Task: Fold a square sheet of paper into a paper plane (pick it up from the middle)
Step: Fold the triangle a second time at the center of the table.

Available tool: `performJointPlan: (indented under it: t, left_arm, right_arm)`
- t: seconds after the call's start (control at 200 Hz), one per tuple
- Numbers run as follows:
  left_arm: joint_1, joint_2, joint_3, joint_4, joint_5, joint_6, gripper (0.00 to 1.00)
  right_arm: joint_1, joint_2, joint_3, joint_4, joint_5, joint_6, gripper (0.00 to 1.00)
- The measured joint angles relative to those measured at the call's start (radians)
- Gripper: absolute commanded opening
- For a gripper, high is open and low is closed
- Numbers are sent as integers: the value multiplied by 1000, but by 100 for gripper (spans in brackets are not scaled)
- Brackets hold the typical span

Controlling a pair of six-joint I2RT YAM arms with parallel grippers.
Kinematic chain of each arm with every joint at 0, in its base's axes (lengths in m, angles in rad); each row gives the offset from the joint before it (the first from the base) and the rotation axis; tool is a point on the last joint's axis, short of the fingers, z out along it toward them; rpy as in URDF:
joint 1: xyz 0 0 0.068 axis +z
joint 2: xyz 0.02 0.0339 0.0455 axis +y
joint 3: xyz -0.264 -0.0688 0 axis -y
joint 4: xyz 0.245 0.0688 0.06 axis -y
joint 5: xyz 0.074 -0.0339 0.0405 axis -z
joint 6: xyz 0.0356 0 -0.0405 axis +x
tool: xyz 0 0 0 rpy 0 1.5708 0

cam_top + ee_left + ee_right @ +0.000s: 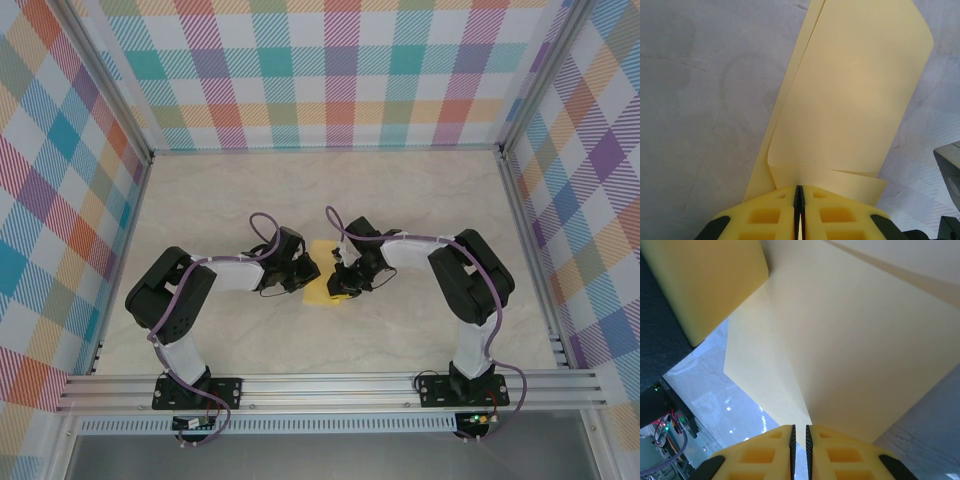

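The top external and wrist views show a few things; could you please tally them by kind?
Yellow paper sheet: 1
Robot arms: 2, left arm and right arm
End effectors: 2, left end effector and right end effector, both at the sheet
Total: 5

I see paper sheet (855, 100): thin, matt, smooth, creased. Matt yellow plastic on left fingers (765, 217), right fingers (840, 457). Smooth marble-look table (300, 190), faint sheen. Brushed metal frame rail (330, 385).
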Motion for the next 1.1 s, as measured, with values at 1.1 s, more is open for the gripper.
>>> performJointPlan:
  t: [1.1]
  left_arm:
    - [-1, 0, 0, -1, -3, -4, 12]
  right_arm:
    - [8, -31, -81, 46, 2, -39, 14]
